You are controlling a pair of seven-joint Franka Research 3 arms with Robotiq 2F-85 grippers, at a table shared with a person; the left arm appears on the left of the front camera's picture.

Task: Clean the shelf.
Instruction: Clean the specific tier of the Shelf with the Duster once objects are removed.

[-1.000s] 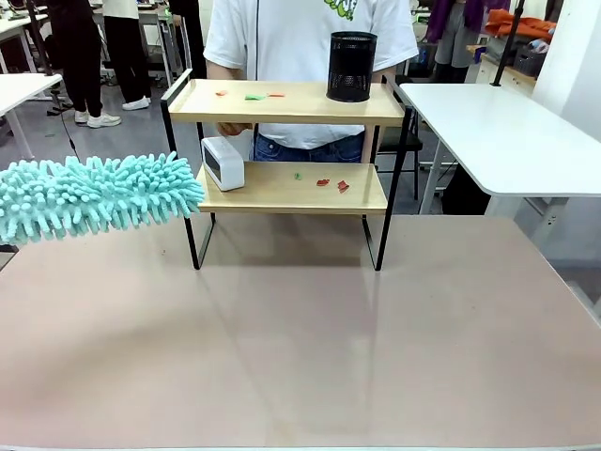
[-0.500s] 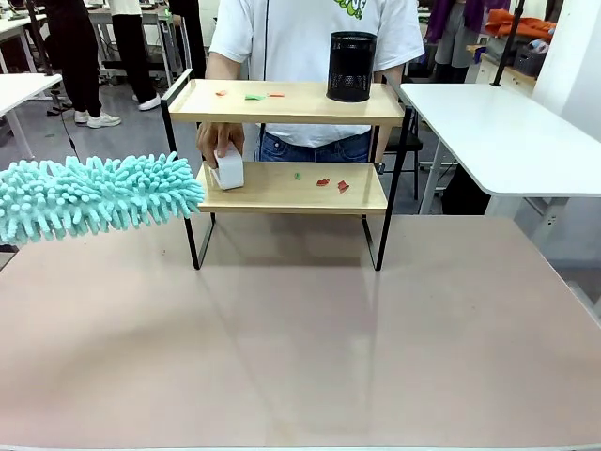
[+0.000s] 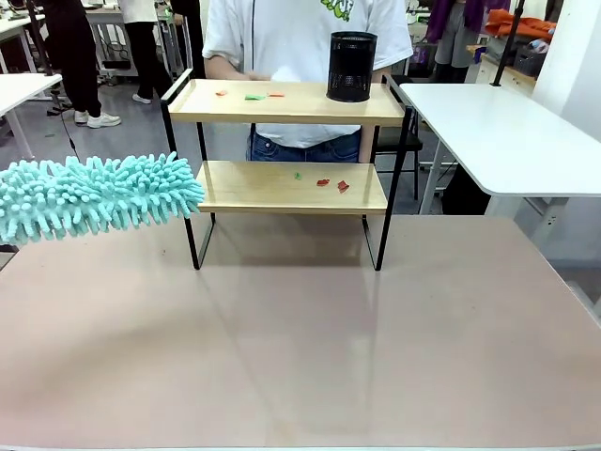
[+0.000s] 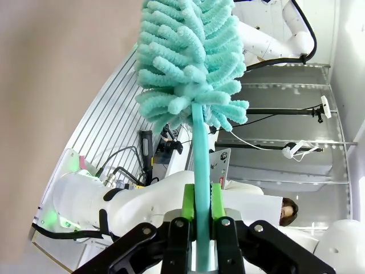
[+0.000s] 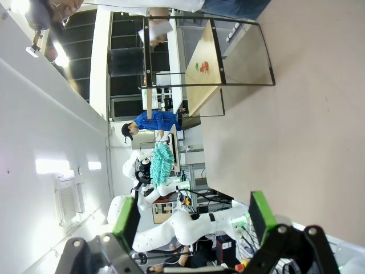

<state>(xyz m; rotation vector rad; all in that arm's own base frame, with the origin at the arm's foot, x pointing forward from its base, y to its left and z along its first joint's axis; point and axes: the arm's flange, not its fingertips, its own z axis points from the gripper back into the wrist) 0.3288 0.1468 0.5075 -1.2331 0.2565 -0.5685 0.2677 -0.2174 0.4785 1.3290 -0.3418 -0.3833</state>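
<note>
One broad pinkish table [image 3: 300,357] lies before me, and the shelf [image 3: 286,188] stands on its far part, about the middle, with a person [image 3: 300,38] close behind it. I judge the shelf light for its bulk. Its two wooden boards are stiff and smooth, but the thin black frame could slide or tip under a hard sideways push, so my strokes should be gentle. If it needs steadying, a side post of the frame looks like the best place to take hold.

Next in size is the teal duster [image 3: 94,199], hanging level over the table's left part with its tip just beside the lower board's left end. It looks soft and fluffy, and too light to do any harm. My left gripper [image 4: 202,201] is clamped on its slim teal handle, green pads pressed to either side.

A black mesh cup [image 3: 351,66] sits on the top board, toward its right end, and it looks light enough to be knocked over.

My right gripper [image 5: 193,220] is spread wide and holds nothing, well apart from the shelf.

Smallest are the scraps: green and red on the top board [image 3: 254,95], and more on the lower one [image 3: 329,183].
</note>
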